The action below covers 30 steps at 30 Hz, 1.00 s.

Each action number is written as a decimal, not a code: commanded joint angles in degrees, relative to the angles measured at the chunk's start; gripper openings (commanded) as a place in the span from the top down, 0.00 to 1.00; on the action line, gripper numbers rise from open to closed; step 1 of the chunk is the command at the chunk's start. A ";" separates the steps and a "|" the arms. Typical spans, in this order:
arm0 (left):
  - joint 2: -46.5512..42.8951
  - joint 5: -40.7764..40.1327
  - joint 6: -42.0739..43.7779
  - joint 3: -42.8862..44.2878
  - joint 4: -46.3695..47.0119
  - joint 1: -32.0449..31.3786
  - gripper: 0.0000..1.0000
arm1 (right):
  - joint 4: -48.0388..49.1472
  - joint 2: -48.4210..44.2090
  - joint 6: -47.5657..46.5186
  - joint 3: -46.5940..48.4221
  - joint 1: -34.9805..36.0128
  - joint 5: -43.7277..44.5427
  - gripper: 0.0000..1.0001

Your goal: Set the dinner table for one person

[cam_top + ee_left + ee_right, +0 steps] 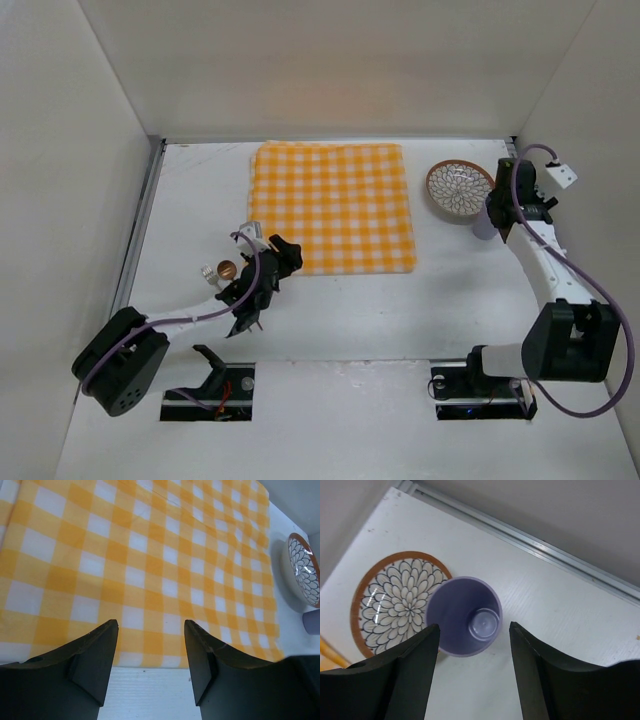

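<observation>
While the left gripper (pixel 150 622) gapes empty over the near edge of the yellow-checked cloth (pixel 333 205), the right gripper (pixel 474 626) hangs spread above the upright lilac plastic cup (pixel 455 605), far right on the matte-white dinner table (pixel 400 320). Fetching the cup seems the step in hand, needing descent, then closing.

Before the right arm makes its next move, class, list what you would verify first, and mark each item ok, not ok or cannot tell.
1. The right gripper is open, jaws either side of the lilac plastic cup: ok.
2. Cup upright and empty: ok.
3. Cup clear of the brown-rimmed flower-patterned plate: cannot tell; they overlap in the wrist view.
4. Fingertips low enough to close on the cup: cannot tell.
5. The yellow-and-white checked cloth lies flat on the matte-white tabletop: ok.
6. The left gripper is open and empty, at the cloth's near edge: ok.
</observation>
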 commanded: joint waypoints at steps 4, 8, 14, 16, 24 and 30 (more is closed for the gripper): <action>-3.01 1.69 -1.67 -0.88 3.07 0.61 0.47 | -1.20 2.19 -1.70 0.14 -4.65 -5.72 0.37; -2.48 2.65 -2.89 -1.06 3.07 1.31 0.47 | 1.26 3.77 -1.26 -1.44 -5.71 -8.27 0.38; -0.73 3.10 -3.51 -0.88 3.51 1.40 0.47 | 2.67 6.76 -1.43 -2.41 -6.51 -10.73 0.47; -0.46 3.10 -3.60 -0.80 3.51 1.40 0.47 | 3.11 7.37 -0.91 -3.37 -7.12 -10.91 0.54; 0.94 2.92 -3.51 -0.44 3.51 1.49 0.47 | 3.99 -2.44 0.33 -8.39 -8.44 -6.89 0.95; 0.77 2.75 -3.51 -0.79 3.86 1.93 0.47 | 1.88 -12.92 -4.24 -5.24 1.03 -1.86 0.94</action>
